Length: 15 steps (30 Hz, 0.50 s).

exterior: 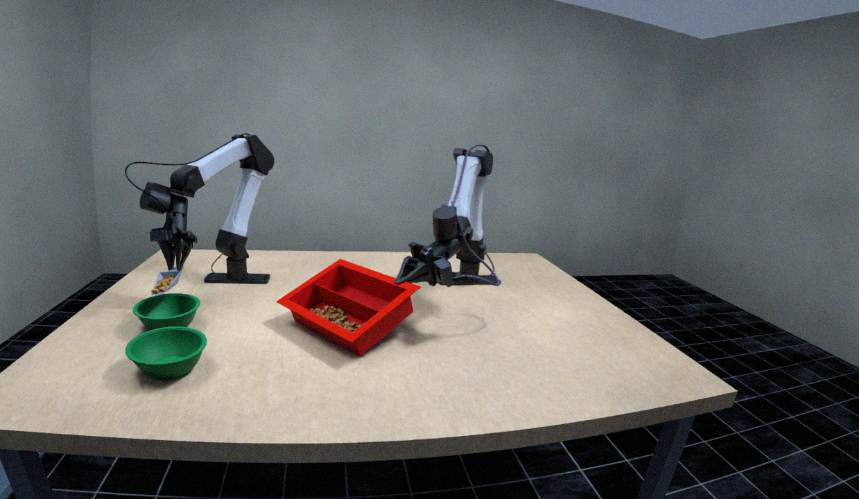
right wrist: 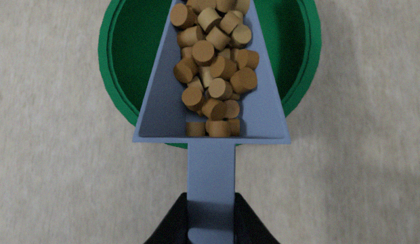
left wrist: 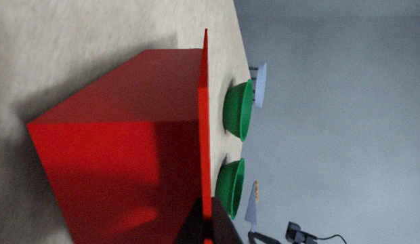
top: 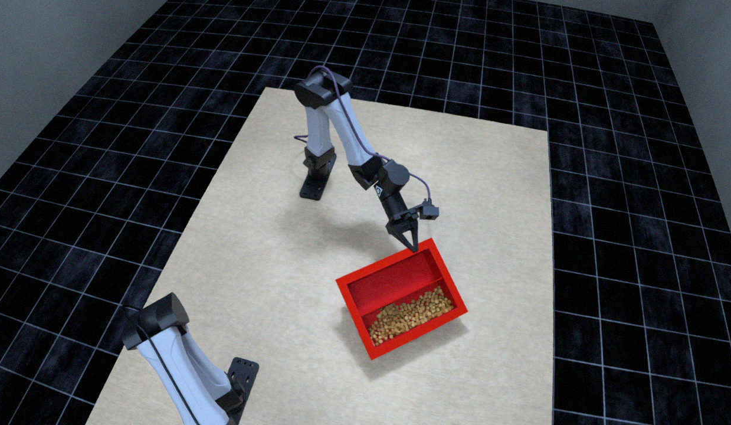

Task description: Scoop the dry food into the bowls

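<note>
Food pellets (exterior: 163, 284) (right wrist: 218, 68) fill the blue-grey scoop (exterior: 171, 276) (right wrist: 211, 166) clamped in the right gripper (exterior: 173, 269) (right wrist: 210, 202), over a round green bowl (exterior: 166, 310) (right wrist: 313, 41); left gripper's (top: 414, 249) (exterior: 397, 282) (left wrist: 207, 200) pinching the tilted red box's (top: 357, 273) (exterior: 388, 314) (left wrist: 129, 146) rim.

Both arms (top: 317, 126) (exterior: 245, 198) have pale, whitish links and black joints; one trails a purple cable (top: 349, 113) (exterior: 462, 177), the other a black one.

Top and exterior (from higher and lower) share both arms.
</note>
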### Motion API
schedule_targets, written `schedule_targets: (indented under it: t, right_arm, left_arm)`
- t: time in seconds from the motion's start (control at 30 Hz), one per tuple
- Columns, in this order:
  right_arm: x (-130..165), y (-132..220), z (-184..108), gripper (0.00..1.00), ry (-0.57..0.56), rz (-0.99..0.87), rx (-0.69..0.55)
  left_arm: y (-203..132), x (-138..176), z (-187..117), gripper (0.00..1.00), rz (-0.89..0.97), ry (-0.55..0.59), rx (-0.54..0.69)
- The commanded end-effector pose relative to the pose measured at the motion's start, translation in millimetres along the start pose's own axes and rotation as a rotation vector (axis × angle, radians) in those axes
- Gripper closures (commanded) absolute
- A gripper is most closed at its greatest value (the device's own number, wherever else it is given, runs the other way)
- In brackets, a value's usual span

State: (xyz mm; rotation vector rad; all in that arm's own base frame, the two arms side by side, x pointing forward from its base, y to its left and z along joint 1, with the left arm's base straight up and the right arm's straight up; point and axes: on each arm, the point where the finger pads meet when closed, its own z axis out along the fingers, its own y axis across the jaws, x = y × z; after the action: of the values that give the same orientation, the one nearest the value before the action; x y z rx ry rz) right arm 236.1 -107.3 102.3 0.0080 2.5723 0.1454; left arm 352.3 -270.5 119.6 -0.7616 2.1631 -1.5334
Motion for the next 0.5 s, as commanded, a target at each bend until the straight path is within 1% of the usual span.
schedule_targets:
  t: [0.0, 0.37, 0.47]
  right_arm:
    - [-13.8, -3.1, -10.9, 1.00, -0.020, -0.023, 0.041]
    - [-16.6, -3.8, -10.5, 1.00, 0.012, -0.036, 0.070]
    - [-14.8, -3.4, -8.4, 1.00, 0.036, -0.033, 0.071]
  left_arm:
    - [-47.7, 2.5, -3.4, 1.00, 0.059, 0.015, 0.120]
    - [-47.7, 2.5, -3.4, 1.00, 0.059, 0.015, 0.120]
    - [-47.7, 2.5, -3.4, 1.00, 0.059, 0.015, 0.120]
